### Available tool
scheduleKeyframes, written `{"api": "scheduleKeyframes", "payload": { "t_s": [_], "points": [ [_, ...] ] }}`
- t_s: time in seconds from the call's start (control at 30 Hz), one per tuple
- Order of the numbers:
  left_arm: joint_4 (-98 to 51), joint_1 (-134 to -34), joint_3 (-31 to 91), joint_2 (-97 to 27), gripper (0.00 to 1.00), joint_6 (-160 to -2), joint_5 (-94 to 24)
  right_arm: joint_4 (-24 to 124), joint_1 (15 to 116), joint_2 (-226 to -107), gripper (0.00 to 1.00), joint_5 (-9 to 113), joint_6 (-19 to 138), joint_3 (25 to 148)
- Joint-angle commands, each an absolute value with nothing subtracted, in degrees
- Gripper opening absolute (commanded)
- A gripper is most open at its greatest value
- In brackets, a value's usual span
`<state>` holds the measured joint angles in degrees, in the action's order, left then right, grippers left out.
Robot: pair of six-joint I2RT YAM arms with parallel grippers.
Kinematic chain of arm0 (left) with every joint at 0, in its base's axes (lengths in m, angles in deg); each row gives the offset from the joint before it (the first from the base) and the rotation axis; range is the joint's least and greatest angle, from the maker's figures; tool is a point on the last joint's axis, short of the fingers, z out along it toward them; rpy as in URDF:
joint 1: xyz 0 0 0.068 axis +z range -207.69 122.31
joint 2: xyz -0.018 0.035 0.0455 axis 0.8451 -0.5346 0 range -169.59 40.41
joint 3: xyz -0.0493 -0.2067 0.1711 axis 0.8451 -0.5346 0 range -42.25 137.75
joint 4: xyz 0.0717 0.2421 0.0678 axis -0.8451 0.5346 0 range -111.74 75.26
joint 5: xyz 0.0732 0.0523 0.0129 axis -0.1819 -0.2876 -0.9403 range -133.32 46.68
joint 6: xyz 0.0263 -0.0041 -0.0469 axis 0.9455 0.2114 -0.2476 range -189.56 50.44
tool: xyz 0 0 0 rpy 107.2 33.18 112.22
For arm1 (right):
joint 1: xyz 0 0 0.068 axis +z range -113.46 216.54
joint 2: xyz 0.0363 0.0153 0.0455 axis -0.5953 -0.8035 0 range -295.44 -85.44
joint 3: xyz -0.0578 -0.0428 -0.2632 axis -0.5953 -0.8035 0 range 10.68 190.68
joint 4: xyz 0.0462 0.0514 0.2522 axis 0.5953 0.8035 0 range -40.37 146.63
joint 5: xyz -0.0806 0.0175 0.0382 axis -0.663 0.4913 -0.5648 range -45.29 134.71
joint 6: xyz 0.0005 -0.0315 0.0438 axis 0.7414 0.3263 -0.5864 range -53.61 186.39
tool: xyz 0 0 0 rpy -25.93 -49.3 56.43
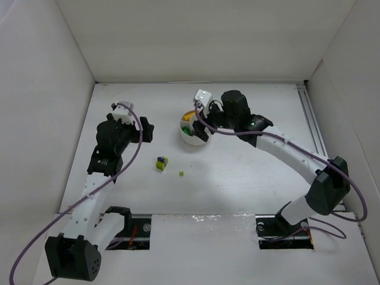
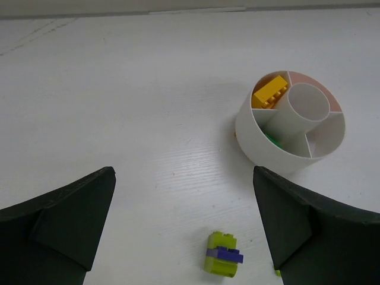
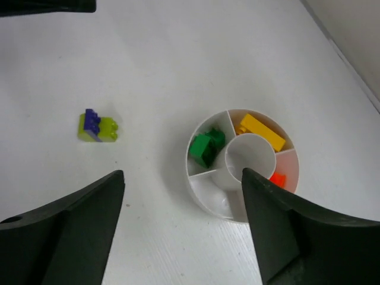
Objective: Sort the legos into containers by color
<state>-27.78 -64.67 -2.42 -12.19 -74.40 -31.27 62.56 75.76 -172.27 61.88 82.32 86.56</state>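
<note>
Seemingly stands midway: yellow, green and orange-red legos (image 3: 259, 132) in the dish (image 3: 205, 205), left gripper (image 2: 184, 172) and right gripper (image 3: 182, 175) both spread wide and empty; calls next for pinching the lime-and-purple clump (image 1: 161, 163) lying at 7 o'clock from the dish.
</note>
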Motion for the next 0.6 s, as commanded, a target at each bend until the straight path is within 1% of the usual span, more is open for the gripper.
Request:
{"api": "scheduleKeyframes", "payload": {
  "t_s": [0.0,0.03,0.07,0.1,0.13,0.2,0.27,0.3,0.33,0.43,0.47,0.57],
  "points": [
    [-22.9,-63.9,-1.0,-7.7,1.00,-66.4,-26.9,64.0,74.3,-173.9,0.88,76.9,93.9,86.5],
    [-21.8,-63.9,-1.0,-7.0,1.00,-65.8,-25.9,66.6,73.8,-175.1,0.90,78.9,96.6,89.4],
    [-20.9,-61.8,-1.0,-5.6,1.00,-65.8,-24.5,69.6,73.8,-177.7,0.87,81.7,102.0,91.2],
    [-18.9,-60.3,-1.0,-4.9,1.00,-65.8,-20.5,74.8,72.7,-178.9,0.86,85.1,105.2,92.6],
    [-17.9,-58.9,-0.5,-4.4,1.00,-65.3,-18.0,76.3,70.7,-180.1,0.84,91.9,107.9,93.6],
    [-14.3,-55.6,-0.5,-3.7,0.99,-64.1,-13.3,79.0,69.8,-183.4,0.82,95.8,112.1,95.8],
    [-11.9,-55.0,-0.5,-2.9,0.97,-62.4,-9.7,84.2,69.8,-186.5,0.82,97.2,117.5,100.4],
    [-10.8,-55.0,-0.5,-1.4,0.97,-62.4,-9.7,86.9,69.8,-189.7,0.82,97.8,123.1,101.8],
    [-10.3,-55.0,-0.5,-0.6,0.95,-62.4,-11.7,90.0,69.8,-191.1,0.82,98.5,125.1,103.0],
    [-12.3,-55.0,-1.6,3.0,0.95,-65.2,-15.1,90.6,71.0,-194.6,0.82,99.9,131.1,104.2],
    [-12.3,-55.0,-2.3,3.8,0.95,-65.9,-16.5,91.2,71.5,-195.4,0.80,99.9,132.9,105.0],
    [-12.3,-55.0,-2.3,4.6,0.95,-66.7,-17.0,93.7,72.9,-198.4,0.79,99.9,138.3,108.2]
  ]
}}
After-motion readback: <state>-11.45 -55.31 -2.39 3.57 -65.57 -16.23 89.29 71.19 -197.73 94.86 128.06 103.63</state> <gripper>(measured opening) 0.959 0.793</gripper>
